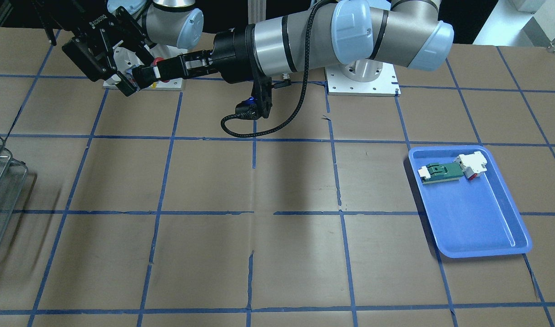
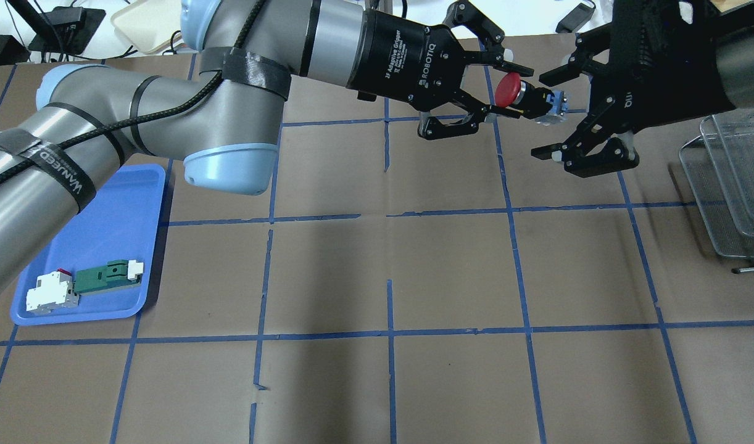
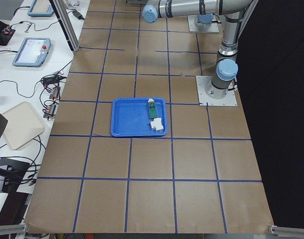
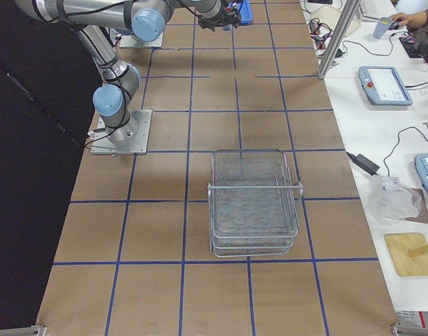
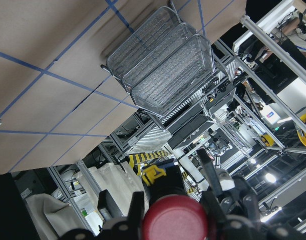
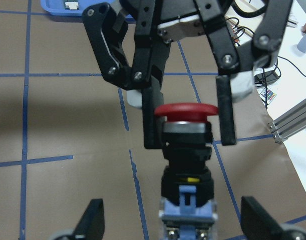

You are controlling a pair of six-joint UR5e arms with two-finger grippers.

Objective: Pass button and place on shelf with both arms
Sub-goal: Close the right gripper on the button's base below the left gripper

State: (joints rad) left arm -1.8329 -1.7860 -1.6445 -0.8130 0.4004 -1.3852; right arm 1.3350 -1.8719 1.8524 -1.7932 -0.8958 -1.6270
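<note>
Both sets of fingers facing each other in the air over the far half of the bench (image 2: 451,265), right of centre in the overhead view.

Left fingers (image 6: 151,120): clamped on the button (image 2: 524,95), one pad either side of the black body just under the red cap. Held off the bench, lying roughly horizontal, cap toward the left wrist, blue-and-white base with a yellow mark pointing away from it.

Right fingers (image 2: 574,143): spread wide, gripping nothing. Bracketing the button's base from the opposite side. Clear gap on both sides in the right wrist view, no contact.

Reaching across from the left with the left arm (image 2: 167,117), past the bench's middle. In from the right edge with the right arm (image 2: 741,68), mostly dark and cut off in the overhead view.

Not on the shelf (image 4: 254,203) yet. Standing on the bench on the robot's right, well apart from the button, wire tiers stacked and stepped.

On the robot's left: blue tray (image 2: 124,222) flat on the bench, well apart from everything else. Inside, at its near end in the overhead view: green board (image 2: 102,277) and white block (image 2: 50,293) with a red part, end to end, touching or nearly so; hard to tell which.

Side views: fingers tiny at the top edge of the right one, too small to read; out of frame in the left.
</note>
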